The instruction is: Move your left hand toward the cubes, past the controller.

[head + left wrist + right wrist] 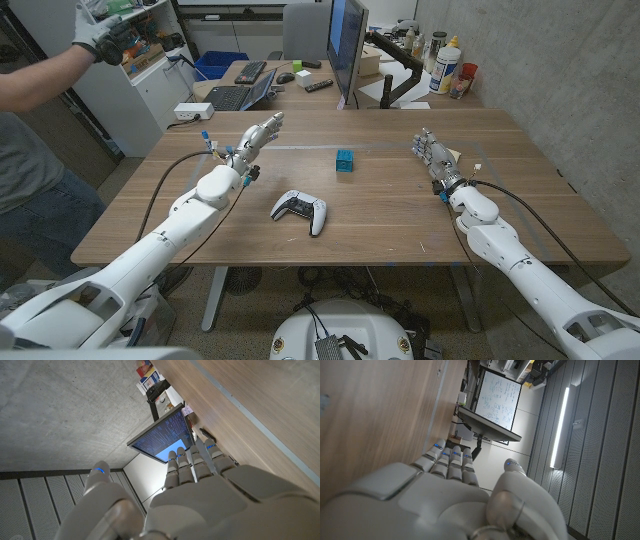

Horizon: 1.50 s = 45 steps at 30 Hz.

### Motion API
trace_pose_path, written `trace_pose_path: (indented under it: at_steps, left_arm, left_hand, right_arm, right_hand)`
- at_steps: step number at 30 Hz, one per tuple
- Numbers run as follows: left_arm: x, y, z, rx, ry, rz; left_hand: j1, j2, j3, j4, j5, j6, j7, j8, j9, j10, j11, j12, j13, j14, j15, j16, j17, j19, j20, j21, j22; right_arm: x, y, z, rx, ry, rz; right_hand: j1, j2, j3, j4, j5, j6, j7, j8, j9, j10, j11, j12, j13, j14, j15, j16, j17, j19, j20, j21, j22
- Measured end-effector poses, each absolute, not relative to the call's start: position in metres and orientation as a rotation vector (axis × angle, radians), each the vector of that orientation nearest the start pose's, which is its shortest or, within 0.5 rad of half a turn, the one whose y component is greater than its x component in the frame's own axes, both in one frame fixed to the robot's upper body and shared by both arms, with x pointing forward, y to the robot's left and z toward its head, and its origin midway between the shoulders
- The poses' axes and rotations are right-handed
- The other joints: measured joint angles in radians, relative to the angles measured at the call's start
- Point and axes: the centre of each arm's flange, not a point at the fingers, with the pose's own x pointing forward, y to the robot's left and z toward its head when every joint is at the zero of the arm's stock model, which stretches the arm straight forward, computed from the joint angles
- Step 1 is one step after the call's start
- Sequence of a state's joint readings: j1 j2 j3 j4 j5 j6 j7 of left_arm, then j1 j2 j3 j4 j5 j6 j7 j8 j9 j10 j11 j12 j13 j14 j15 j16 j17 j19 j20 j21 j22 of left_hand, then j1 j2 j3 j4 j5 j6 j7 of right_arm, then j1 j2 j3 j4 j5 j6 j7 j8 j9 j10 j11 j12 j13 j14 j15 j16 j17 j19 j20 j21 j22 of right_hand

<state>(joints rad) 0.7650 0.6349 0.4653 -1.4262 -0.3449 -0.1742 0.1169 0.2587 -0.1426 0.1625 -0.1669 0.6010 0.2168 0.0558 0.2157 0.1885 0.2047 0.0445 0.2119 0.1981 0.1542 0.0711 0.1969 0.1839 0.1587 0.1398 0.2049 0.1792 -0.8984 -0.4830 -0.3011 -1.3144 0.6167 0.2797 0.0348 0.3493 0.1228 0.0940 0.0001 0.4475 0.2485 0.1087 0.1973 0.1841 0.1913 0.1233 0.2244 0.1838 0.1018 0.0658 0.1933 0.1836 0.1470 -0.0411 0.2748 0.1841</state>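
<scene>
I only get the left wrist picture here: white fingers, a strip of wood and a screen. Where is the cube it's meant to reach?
Observer: The blue cube sits on the wooden table, off to the right of the left hand in the head view, with a clear gap between them.
Operator: And the controller?
Observer: The white controller lies nearer the robot than the cube, and the left hand's fingers already reach beyond it.
Operator: Is the hand carrying anything?
Observer: No, it holds nothing, fingers stretched out.
Operator: What about the other hand?
Observer: The right hand is over the table's right side, also holding nothing.
</scene>
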Motion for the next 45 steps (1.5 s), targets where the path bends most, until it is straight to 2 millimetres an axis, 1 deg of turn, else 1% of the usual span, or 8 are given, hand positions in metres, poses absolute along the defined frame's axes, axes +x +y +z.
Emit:
trace_pose_path:
  at_steps: [8,15,19,22,24,27,36,45]
  left_arm:
    - [0.639,0.272,0.033,0.468,-0.643,-0.109]
    - [0.637,0.269,0.042,0.547,-0.646,-0.103]
    - [0.635,0.267,0.047,0.605,-0.647,-0.105]
    - [0.634,0.27,0.053,0.659,-0.644,-0.098]
    - [0.634,0.266,0.051,0.675,-0.64,-0.104]
    - [0.632,0.264,0.057,0.721,-0.644,-0.109]
    - [0.632,0.257,0.065,0.842,-0.642,-0.126]
    - [0.637,0.241,0.077,0.921,-0.651,-0.151]
  left_hand:
    - [0.05,0.001,0.007,-0.007,0.006,-0.023,-0.023,-0.007,0.0,-0.018,-0.018,0.0,0.0,0.005,-0.006,0.0,0.0,0.005,0.005,0.003,0.0]
    - [0.073,0.002,0.009,-0.008,0.012,-0.024,-0.024,-0.007,0.005,-0.024,-0.024,-0.005,0.0,0.005,-0.006,0.0,0.0,0.005,0.005,0.003,0.0]
    - [0.091,0.005,0.011,-0.011,0.012,-0.029,-0.029,-0.007,0.005,-0.025,-0.036,-0.005,0.0,0.005,-0.006,0.0,0.0,0.005,0.005,0.003,0.0]
    - [0.1,0.006,0.011,-0.011,0.012,-0.035,-0.035,-0.007,0.005,-0.025,-0.036,-0.005,0.0,0.005,-0.006,0.0,0.005,0.005,0.005,0.003,0.0]
    - [0.108,0.003,0.014,-0.014,0.012,-0.035,-0.035,-0.007,0.005,-0.025,-0.036,-0.005,0.004,0.005,-0.006,0.0,0.005,0.005,0.005,0.003,0.0]
    - [0.12,0.007,0.015,-0.015,0.012,-0.035,-0.035,-0.007,0.005,-0.025,-0.036,-0.005,0.005,0.005,-0.006,0.0,0.005,0.005,0.005,0.003,0.0]
    - [0.148,0.009,0.023,-0.016,0.017,-0.031,-0.038,-0.007,0.005,-0.031,-0.041,-0.005,0.004,0.011,-0.011,0.0,0.005,0.005,0.005,0.003,0.0]
    - [0.177,0.005,0.025,-0.016,0.02,-0.029,-0.044,-0.007,0.005,-0.033,-0.043,-0.005,0.004,0.011,-0.011,0.0,0.005,0.009,0.009,0.003,0.0]
  right_arm:
    - [0.645,-0.304,-0.046,0.061,-0.583,0.171]
    - [0.644,-0.305,-0.046,0.062,-0.585,0.168]
    - [0.643,-0.306,-0.047,0.064,-0.584,0.166]
    - [0.642,-0.307,-0.049,0.064,-0.583,0.163]
    - [0.642,-0.307,-0.049,0.064,-0.583,0.163]
    - [0.641,-0.309,-0.049,0.064,-0.584,0.16]
    - [0.637,-0.311,-0.05,0.06,-0.584,0.155]
    - [0.635,-0.314,-0.053,0.063,-0.581,0.141]
  right_hand:
    - [0.0,0.0,-0.004,-0.004,0.0,0.005,-0.005,0.0,0.0,0.004,0.004,0.0,0.0,0.0,0.0,0.0,0.0,0.0,0.0,-0.006,0.0]
    - [0.0,0.0,-0.004,-0.004,0.0,0.005,-0.005,0.0,0.0,0.004,0.004,0.0,0.0,0.0,0.0,0.0,0.0,-0.004,0.004,-0.006,0.0]
    - [0.0,0.0,-0.004,-0.004,0.0,0.011,-0.011,0.0,0.0,0.004,0.004,0.0,0.0,0.0,0.0,0.0,0.0,-0.007,0.007,-0.012,0.0]
    - [0.0,0.0,-0.004,-0.004,0.0,0.011,-0.011,0.0,0.0,0.009,-0.002,0.0,0.0,0.0,0.0,0.0,0.0,-0.014,0.0,-0.016,0.0]
    - [0.0,0.0,-0.004,-0.004,0.0,0.011,-0.011,0.0,0.0,0.009,-0.002,0.0,0.0,0.0,0.0,0.0,0.0,-0.014,0.0,-0.016,0.0]
    - [0.0,0.0,-0.008,-0.008,0.0,0.011,-0.011,0.0,0.0,0.013,0.002,0.0,0.0,0.02,-0.001,0.0,0.0,-0.014,0.0,-0.016,0.0]
    - [0.0,0.0,-0.008,-0.008,0.0,0.011,-0.011,0.0,0.0,0.012,0.002,0.0,0.0,0.02,-0.002,0.0,0.0,-0.01,0.004,-0.016,0.0]
    - [0.0,0.0,-0.008,-0.008,0.0,0.018,-0.01,0.0,0.0,0.012,0.002,0.0,0.0,0.02,-0.002,0.0,0.0,-0.01,0.004,-0.02,0.0]
